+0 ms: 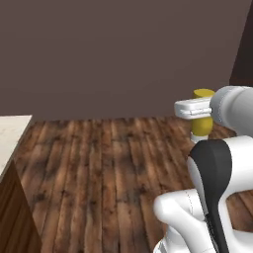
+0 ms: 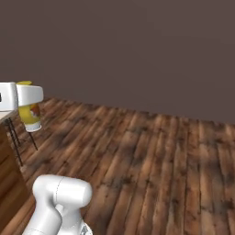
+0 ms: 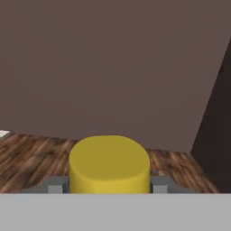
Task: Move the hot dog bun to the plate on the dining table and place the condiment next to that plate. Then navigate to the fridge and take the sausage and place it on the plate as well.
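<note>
The condiment (image 1: 202, 127) is a yellow bottle with a white base and a coloured label, held upright in the air above the wooden floor. My gripper (image 1: 199, 114) is shut on its upper body, the white hand reaching in from the right. In the right base view the condiment (image 2: 30, 117) hangs at the far left under the gripper (image 2: 24, 102). In the hand view its yellow cap (image 3: 109, 163) sits between the two grey fingertips (image 3: 55, 186). The hot dog bun, plate, sausage and fridge are out of view.
A counter with a pale top (image 1: 12, 132) and wooden side stands at the left. Thin dark stool legs (image 2: 15, 137) rise beside a wooden counter side at the left edge. Dark plank floor (image 2: 151, 160) stretches to a plain brown wall (image 1: 118, 54).
</note>
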You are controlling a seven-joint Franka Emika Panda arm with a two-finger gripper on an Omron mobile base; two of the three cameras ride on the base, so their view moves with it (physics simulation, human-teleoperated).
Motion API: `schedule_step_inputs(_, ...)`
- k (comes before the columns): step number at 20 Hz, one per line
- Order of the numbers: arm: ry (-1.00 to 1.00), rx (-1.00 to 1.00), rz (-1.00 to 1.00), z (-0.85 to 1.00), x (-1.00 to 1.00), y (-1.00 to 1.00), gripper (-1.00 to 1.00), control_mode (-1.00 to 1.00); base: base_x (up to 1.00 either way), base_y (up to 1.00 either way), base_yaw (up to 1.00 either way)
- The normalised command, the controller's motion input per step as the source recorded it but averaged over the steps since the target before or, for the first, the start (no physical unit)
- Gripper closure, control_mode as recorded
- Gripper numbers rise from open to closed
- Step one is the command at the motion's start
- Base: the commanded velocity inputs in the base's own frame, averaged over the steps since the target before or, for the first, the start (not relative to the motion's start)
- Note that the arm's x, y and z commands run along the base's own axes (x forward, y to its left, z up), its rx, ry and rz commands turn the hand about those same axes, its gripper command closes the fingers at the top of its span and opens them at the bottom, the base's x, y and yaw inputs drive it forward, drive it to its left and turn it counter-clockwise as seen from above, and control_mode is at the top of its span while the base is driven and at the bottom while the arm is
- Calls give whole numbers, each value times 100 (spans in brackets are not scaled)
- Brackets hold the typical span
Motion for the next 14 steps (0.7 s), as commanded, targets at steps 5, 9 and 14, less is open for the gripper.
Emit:
schedule_step_inputs(5, 0, 0, 0, 0, 0, 0, 100, 100, 100, -55, 45)
schedule_step_inputs(9, 0, 0, 0, 0, 0, 0, 100, 100, 100, -57, 45)
schedule_step_inputs(14, 0, 0, 0, 0, 0, 0, 100, 100, 100, -59, 44)
